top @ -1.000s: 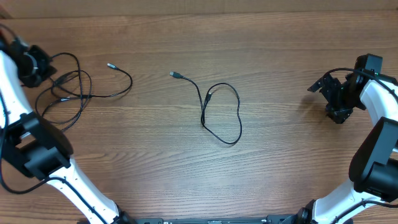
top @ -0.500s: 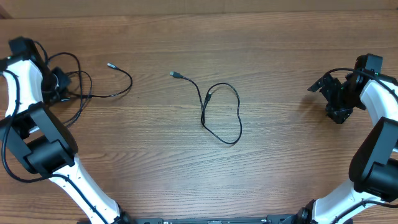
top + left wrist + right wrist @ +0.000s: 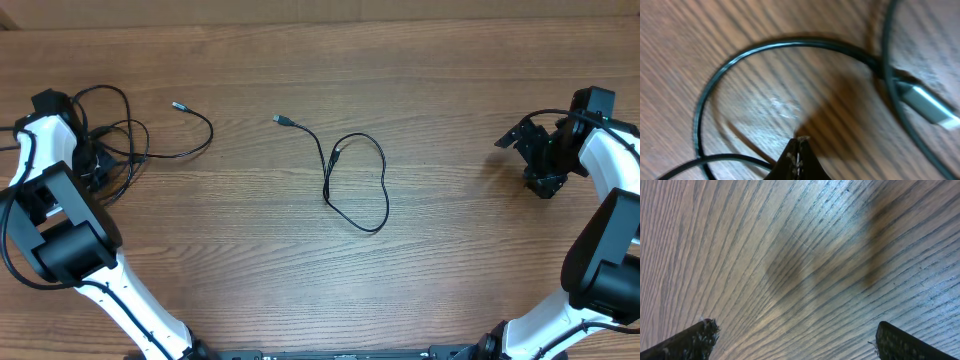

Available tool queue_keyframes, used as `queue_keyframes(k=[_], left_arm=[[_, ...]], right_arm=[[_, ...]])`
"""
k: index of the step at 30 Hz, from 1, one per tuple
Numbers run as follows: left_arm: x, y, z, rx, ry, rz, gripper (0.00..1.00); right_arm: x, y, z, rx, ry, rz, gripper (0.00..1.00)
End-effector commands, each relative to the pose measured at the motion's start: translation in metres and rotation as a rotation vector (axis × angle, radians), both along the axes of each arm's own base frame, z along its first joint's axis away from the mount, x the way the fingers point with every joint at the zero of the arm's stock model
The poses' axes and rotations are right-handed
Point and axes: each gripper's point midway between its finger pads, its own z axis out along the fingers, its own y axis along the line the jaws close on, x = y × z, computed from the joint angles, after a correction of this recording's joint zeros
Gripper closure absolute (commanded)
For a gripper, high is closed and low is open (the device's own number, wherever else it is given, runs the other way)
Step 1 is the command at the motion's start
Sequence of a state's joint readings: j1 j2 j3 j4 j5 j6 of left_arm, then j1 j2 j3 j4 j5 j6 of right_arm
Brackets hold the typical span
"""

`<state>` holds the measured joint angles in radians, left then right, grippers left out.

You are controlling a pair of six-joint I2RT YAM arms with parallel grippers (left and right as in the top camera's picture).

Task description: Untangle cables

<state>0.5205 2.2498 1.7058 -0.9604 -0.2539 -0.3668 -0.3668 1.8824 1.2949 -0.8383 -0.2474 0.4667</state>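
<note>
A tangle of thin black cables (image 3: 128, 150) lies at the far left of the wooden table, one strand ending in a small plug (image 3: 177, 103). A separate black cable (image 3: 356, 180) lies in a loop at the centre, with a plug end (image 3: 281, 119) pointing up-left. My left gripper (image 3: 92, 160) sits low over the left tangle; its wrist view shows the fingertips (image 3: 798, 150) shut together with nothing between them, just above the wood, beside a cable loop (image 3: 740, 55) and a silver-tipped plug (image 3: 927, 105). My right gripper (image 3: 542, 160) is open at the far right, over bare wood (image 3: 795, 275).
The table (image 3: 450, 260) is brown wood grain. Thicker black wires run along both white arms (image 3: 70, 240). The far table edge runs along the top of the overhead view.
My left arm swung in from the far left edge and came down over the left tangle, whose loops shifted a little. The centre cable and right arm have not moved.
</note>
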Motion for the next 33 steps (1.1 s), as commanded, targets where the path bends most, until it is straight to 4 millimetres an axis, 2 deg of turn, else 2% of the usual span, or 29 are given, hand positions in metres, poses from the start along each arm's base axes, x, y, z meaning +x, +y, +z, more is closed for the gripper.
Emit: queue_keyframes(k=[1,5,8,12,18,21,25,33], left_arm=[[-0.012,0.009,-0.004,0.016,0.029,0.031,0.96],[0.008,-0.003,0.003,-0.080,-0.034,-0.091,0.96],[0.039,-0.028,0.023,-0.229,-0.162,-0.254,0.96],[0.069,-0.051,0.063,-0.352,-0.317,-0.368,0.91],[0.089,-0.051,0.125,-0.337,-0.419,-0.412,0.88],[0.093,-0.050,0.144,-0.316,-0.444,-0.423,0.87],[0.096,-0.061,0.148,-0.348,-0.455,-0.438,0.87],[0.110,-0.143,0.144,-0.635,-0.540,-0.523,0.85]], right_arm=[[0.006,-0.003,0.012,-0.014,-0.036,0.004,0.00],[0.006,-0.003,0.012,-0.014,-0.036,0.004,0.00],[0.006,-0.003,0.012,-0.015,-0.036,0.004,0.00],[0.006,-0.003,0.012,-0.015,-0.036,0.004,0.00],[0.006,-0.003,0.012,-0.014,-0.036,0.004,0.00],[0.006,-0.003,0.012,-0.014,-0.036,0.004,0.00],[0.006,-0.003,0.012,-0.015,-0.036,0.004,0.00],[0.006,-0.003,0.012,-0.015,-0.036,0.005,0.00]])
